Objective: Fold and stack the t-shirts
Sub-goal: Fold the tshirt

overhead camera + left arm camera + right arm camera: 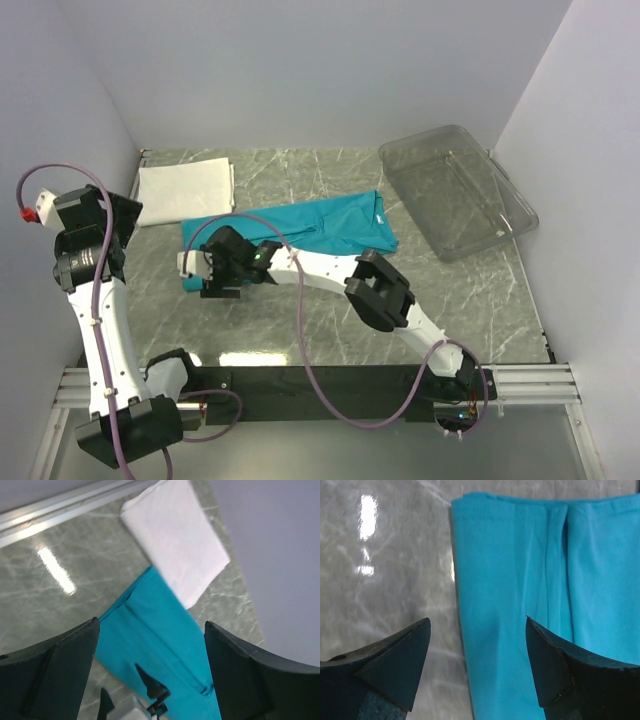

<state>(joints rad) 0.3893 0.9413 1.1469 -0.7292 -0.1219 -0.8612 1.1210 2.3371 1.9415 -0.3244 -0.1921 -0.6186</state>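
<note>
The teal-blue t-shirt [300, 228] lies folded into a long strip across the middle of the table, its small white neck label at the right end. The white t-shirt [185, 190] lies folded flat at the back left, its corner touching the teal one. My right gripper [207, 268] hovers open over the teal strip's near left corner. In the right wrist view the teal cloth [520, 580] and its edge lie below the spread fingers [477, 621], which hold nothing. My left gripper [118, 215] is raised at the far left, open [151, 624], looking down on the white t-shirt [175, 535] and the teal t-shirt [160, 645].
A clear plastic tray [455, 190] stands at the back right, turned at an angle. White walls close in the left, back and right sides. The right arm's elbow [380, 290] reaches across the table's middle. Bare marble surface [300, 320] lies in front of the teal shirt.
</note>
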